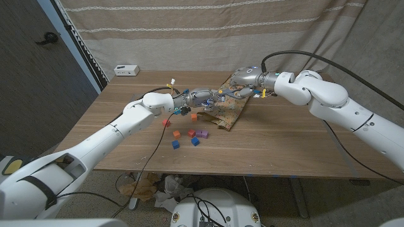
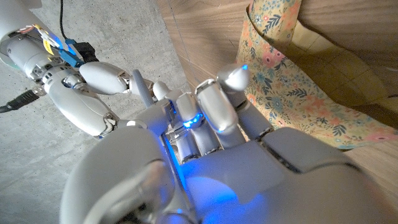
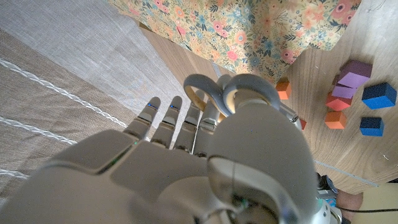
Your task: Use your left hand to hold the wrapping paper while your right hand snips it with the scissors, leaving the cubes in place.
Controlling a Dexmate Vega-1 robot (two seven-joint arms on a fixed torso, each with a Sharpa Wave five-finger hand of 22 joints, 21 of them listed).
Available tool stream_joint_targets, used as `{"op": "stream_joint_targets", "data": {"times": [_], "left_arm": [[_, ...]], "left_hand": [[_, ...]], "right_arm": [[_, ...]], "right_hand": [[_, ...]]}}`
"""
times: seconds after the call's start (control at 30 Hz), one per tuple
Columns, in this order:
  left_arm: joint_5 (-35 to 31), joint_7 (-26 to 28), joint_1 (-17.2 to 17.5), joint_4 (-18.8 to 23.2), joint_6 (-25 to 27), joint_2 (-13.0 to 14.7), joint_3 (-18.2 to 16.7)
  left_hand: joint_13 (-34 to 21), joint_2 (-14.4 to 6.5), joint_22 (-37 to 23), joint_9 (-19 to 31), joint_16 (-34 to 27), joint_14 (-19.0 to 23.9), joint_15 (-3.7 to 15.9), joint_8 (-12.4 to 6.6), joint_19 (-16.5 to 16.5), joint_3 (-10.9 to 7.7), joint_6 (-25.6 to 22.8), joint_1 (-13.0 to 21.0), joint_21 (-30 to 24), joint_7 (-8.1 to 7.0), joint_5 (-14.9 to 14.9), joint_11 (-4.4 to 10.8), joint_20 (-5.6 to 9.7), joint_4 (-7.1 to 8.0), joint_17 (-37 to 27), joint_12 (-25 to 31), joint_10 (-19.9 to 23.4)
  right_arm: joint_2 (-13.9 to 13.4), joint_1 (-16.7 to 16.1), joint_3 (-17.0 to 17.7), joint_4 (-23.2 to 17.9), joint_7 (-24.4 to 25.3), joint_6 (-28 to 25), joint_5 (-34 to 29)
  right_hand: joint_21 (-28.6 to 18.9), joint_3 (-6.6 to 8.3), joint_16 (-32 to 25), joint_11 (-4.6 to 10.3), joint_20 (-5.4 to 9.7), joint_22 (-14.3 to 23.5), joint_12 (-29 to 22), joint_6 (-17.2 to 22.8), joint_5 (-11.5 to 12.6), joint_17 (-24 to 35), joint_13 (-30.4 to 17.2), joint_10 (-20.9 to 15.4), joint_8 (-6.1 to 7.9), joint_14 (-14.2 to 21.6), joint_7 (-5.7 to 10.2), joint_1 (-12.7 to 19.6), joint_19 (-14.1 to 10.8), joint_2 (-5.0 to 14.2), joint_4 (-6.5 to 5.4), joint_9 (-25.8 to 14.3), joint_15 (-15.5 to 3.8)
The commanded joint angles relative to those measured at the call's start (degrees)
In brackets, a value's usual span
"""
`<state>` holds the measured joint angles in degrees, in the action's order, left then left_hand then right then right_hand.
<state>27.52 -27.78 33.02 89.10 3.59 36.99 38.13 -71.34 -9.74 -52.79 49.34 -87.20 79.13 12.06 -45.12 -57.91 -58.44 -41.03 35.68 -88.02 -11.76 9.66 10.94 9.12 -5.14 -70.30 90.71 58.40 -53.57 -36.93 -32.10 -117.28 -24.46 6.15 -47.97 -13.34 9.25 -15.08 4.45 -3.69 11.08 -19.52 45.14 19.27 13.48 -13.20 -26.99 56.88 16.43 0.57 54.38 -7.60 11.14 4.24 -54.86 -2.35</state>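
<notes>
The floral wrapping paper lies crumpled and partly raised at the table's back middle. My left hand is at its left edge, and its fingers curl above the paper. My right hand hovers over the paper's far side and grips the scissors by their grey loops. The blades are mostly hidden. Several small cubes sit in front of the paper: orange, red, purple and blue. The right wrist view also has the paper and a purple cube.
A white box stands at the table's back left corner. A striped curtain hangs close behind the table. The table's front edge runs below the cubes. Cables trail from both wrists.
</notes>
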Motion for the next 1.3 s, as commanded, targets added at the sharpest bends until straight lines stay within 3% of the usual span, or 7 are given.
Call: {"op": "stream_joint_targets", "data": {"times": [0.03,0.07,0.27,0.9,1.17,1.23,1.3], "left_arm": [[-0.32,-0.57,-0.31,0.19,0.14,0.21,0.33],[-0.30,-0.44,-0.23,0.25,0.13,0.20,0.28],[-0.22,-0.13,-0.04,0.43,0.13,0.28,0.09],[-0.27,0.86,1.26,0.07,-3.34,0.03,-0.95],[-0.18,4.46,3.45,2.04,-4.35,0.54,-2.56],[-0.18,5.13,3.83,2.05,-4.32,0.61,-2.76],[-0.27,5.13,3.87,1.83,-4.65,0.60,-2.76]], "left_hand": [[-0.17,-0.60,0.32,-0.49,-0.09,-0.13,-0.29,0.31,0.42,0.22,-0.66,-0.04,0.00,-0.21,-0.03,0.24,3.22,0.02,-0.04,-0.06,0.34],[-0.17,-0.60,0.32,-0.57,-0.09,-0.14,-0.29,0.37,0.41,0.22,-0.64,-0.04,-0.01,-0.11,-0.02,0.24,3.23,0.02,-0.04,-0.06,0.34],[-0.15,-0.61,1.25,-1.50,-0.04,-0.20,-0.28,0.86,0.75,0.34,-1.16,-0.06,0.42,-0.10,0.00,0.25,3.24,0.04,-0.03,-0.09,0.23],[-0.01,-0.35,3.57,-7.41,1.57,-1.43,-0.20,3.62,1.23,0.52,-4.48,-0.07,0.21,-0.09,0.06,0.43,3.17,-0.66,1.05,-0.26,0.13],[1.56,0.80,12.93,-13.63,8.34,-4.80,0.08,7.12,4.44,1.07,-6.96,-0.16,3.57,2.11,0.28,0.71,3.06,-3.34,4.39,-2.36,-3.02],[12.41,3.51,18.56,-17.79,11.54,-6.38,0.21,10.58,5.10,2.77,-7.21,-0.61,4.07,1.83,0.10,0.83,3.05,-5.02,7.11,-11.41,-3.18],[17.28,4.70,20.90,-19.35,12.73,-6.60,0.21,12.54,5.40,3.43,-6.30,-0.39,4.12,1.82,0.04,0.90,3.03,-5.13,8.35,-15.32,-3.31]], "right_arm": [[-0.24,0.08,0.10,-0.29,-0.47,0.20,0.94],[-0.28,0.07,0.14,-0.34,-0.46,0.21,0.97],[-0.22,0.02,0.19,-0.62,-0.41,-0.13,0.65],[0.15,0.05,0.21,-0.76,-0.34,-1.16,0.38],[0.39,0.30,0.28,-0.21,0.08,-1.21,1.01],[0.56,0.49,0.25,-0.02,-0.01,-1.33,1.26],[0.60,0.59,0.16,0.01,-0.04,-1.43,1.20]], "right_hand": [[-0.26,3.48,-0.74,1.69,0.12,0.16,-0.29,1.86,-0.37,0.54,-0.22,-0.44,1.16,1.35,-2.26,-0.15,-0.53,0.88,-1.98,0.61,-5.57],[-0.31,3.78,-0.76,2.55,0.08,0.16,-0.27,1.98,-0.42,0.59,-0.24,-0.41,1.24,1.38,-2.32,-0.11,-0.64,0.81,-2.04,0.81,-5.58],[-0.31,4.48,-0.84,2.81,0.14,0.17,-0.14,1.94,-0.65,0.73,-0.28,-0.16,1.86,1.49,-2.30,-0.11,-0.66,0.62,-2.21,0.50,-5.59],[-0.37,5.86,-1.08,1.34,0.28,0.18,-0.17,1.83,-1.31,0.97,-0.32,-0.45,2.53,1.90,-2.42,-0.18,-0.84,0.34,-2.41,1.14,-5.84],[-0.53,6.30,-1.58,0.97,0.48,0.18,-0.25,1.88,-1.46,1.05,-0.34,-0.78,2.90,3.06,-2.56,-0.26,-1.25,0.23,-2.45,1.32,-6.35],[-0.59,6.43,-1.68,0.92,0.60,0.18,-0.23,1.99,-1.49,1.07,-0.34,-0.81,3.07,3.27,-2.58,-0.27,-1.40,0.17,-2.42,1.37,-6.50],[-0.58,6.53,-1.72,0.82,0.59,0.18,-0.26,1.98,-1.54,1.08,-0.34,-0.94,3.04,3.35,-2.58,-0.26,-1.40,0.09,-2.37,1.62,-6.46]]}}
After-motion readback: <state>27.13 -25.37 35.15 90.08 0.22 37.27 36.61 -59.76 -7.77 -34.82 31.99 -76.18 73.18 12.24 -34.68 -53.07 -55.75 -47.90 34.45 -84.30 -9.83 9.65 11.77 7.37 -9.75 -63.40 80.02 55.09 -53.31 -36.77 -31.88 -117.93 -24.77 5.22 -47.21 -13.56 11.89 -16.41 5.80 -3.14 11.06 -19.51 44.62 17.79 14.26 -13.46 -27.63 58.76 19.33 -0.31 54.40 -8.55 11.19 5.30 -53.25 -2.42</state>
